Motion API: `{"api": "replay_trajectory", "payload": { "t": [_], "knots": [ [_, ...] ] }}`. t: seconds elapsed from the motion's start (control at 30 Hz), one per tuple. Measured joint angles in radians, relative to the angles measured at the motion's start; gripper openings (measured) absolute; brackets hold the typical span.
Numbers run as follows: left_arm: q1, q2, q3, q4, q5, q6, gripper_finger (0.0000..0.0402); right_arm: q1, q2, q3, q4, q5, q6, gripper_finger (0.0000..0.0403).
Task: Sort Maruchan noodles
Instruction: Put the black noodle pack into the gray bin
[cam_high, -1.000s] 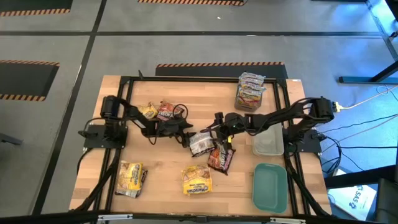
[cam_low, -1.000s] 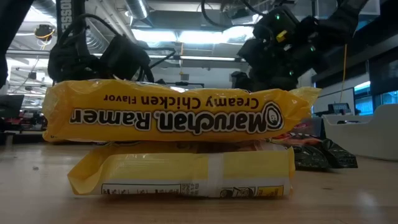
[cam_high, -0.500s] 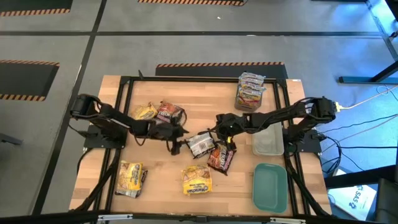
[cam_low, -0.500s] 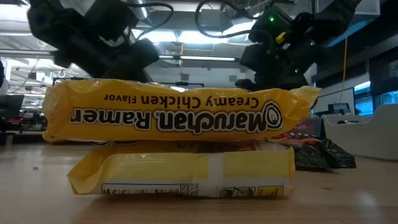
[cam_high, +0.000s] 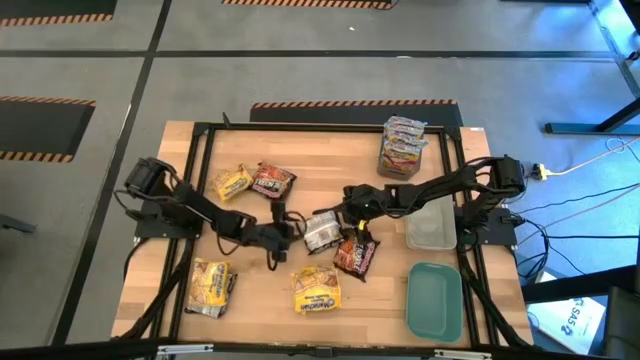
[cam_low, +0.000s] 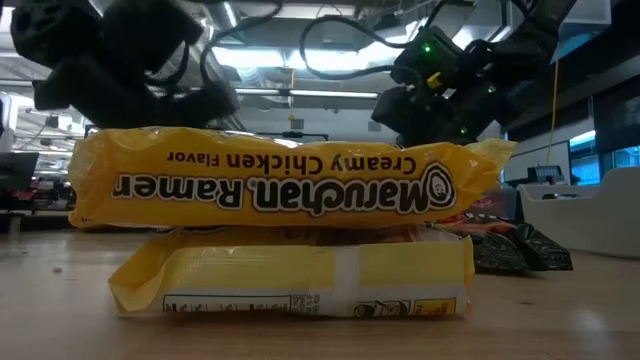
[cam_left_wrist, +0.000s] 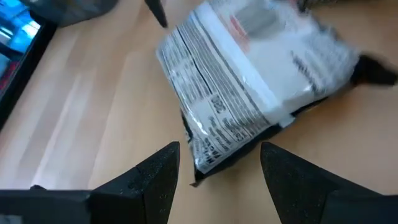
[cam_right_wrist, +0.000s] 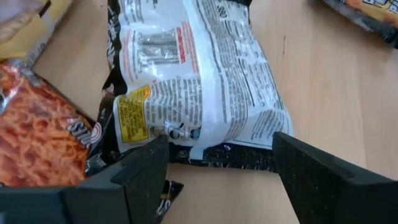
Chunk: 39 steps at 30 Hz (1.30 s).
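Note:
A Maruchan noodle packet (cam_high: 322, 232) lies mid-table with its white printed back up. My left gripper (cam_high: 291, 233) stands open on its left side, the packet's end (cam_left_wrist: 208, 155) just ahead of its fingers. My right gripper (cam_high: 341, 216) stands open at its far right, fingers on either side of the packet's edge (cam_right_wrist: 217, 152). I see no touch by either gripper. A dark brown-red packet (cam_high: 355, 256) lies partly under the white-backed one. Yellow packets (cam_high: 315, 290) (cam_high: 210, 288) (cam_high: 232, 182) and a red one (cam_high: 270, 180) lie flat on the wood.
A stack of silvery-pink packets (cam_high: 402, 146) sits at the far right. A clear tray (cam_high: 431, 228) and a teal lid (cam_high: 433, 300) lie along the right side. In the low view two stacked yellow packets (cam_low: 290, 190) fill the foreground.
My left gripper has swung away from the red packet toward the table's near edge, rolling as it went, and now faces the white-backed packet. My right gripper has sunk slightly over that packet. Both stayed open.

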Motion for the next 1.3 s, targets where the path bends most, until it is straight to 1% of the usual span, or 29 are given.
{"api": "replay_trajectory", "payload": {
  "t": [0.07, 0.2, 0.3, 0.37, 0.47, 0.63, 0.77, 0.83, 0.9, 0.97, 1.03, 1.1, 1.2, 1.3],
  "knots": [
    [-0.011, 0.041, 0.023, 0.002, -0.013, 0.059, 0.022, 0.0, 0.0, 0.0, 0.006, 0.0, 0.01, 0.027],
    [-0.038, 0.134, 0.103, 0.018, -0.03, 0.241, 0.022, 0.0, 0.0, 0.0, 0.011, 0.001, 0.02, 0.027],
    [-0.043, 0.192, 0.17, 0.029, -0.075, 0.339, 0.022, 0.0, 0.0, -0.002, 0.007, 0.004, 0.02, 0.027],
    [-0.042, 0.215, 0.209, 0.024, -0.1, 0.372, 0.022, -0.002, 0.0, -0.002, 0.005, 0.015, 0.022, 0.027],
    [-0.034, 0.225, 0.247, 0.011, -0.127, 0.38, 0.022, -0.001, 0.0, -0.002, 0.011, 0.018, 0.041, 0.027],
    [-0.015, 0.228, 0.274, 0.009, -0.192, 0.34, 0.021, 0.0, 0.0, -0.001, 0.021, 0.015, 0.044, 0.027],
    [-0.002, 0.227, 0.274, 0.004, -0.189, 0.249, 0.0179, -0.002, -0.001, 0.019, -0.003, 0.022, 0.05, 0.027],
    [-0.002, 0.225, 0.274, 0.004, -0.184, 0.22, 0.0158, -0.002, -0.009, 0.033, -0.028, 0.051, 0.04, 0.027],
    [-0.003, 0.225, 0.274, 0.012, -0.184, 0.174, 0.0139, -0.001, -0.03, 0.048, -0.065, 0.111, 0.035, 0.027],
    [-0.001, 0.224, 0.275, 0.023, -0.186, 0.134, 0.0127, -0.001, -0.063, 0.059, -0.114, 0.148, 0.034, 0.027],
    [0.0, 0.223, 0.278, 0.03, -0.193, 0.106, 0.0121, 0.0, -0.111, 0.069, -0.169, 0.159, 0.033, 0.027],
    [0.001, 0.223, 0.278, 0.032, -0.214, 0.079, 0.012, 0.001, -0.159, 0.071, -0.202, 0.174, 0.033, 0.027],
    [0.004, 0.216, 0.278, 0.035, -0.274, 0.021, 0.0119, 0.001, -0.23, 0.071, -0.255, 0.178, 0.032, 0.027],
    [0.004, 0.204, 0.277, 0.036, -0.284, -0.017, 0.0119, 0.001, -0.295, 0.071, -0.288, 0.181, 0.015, 0.027]
  ]
}}
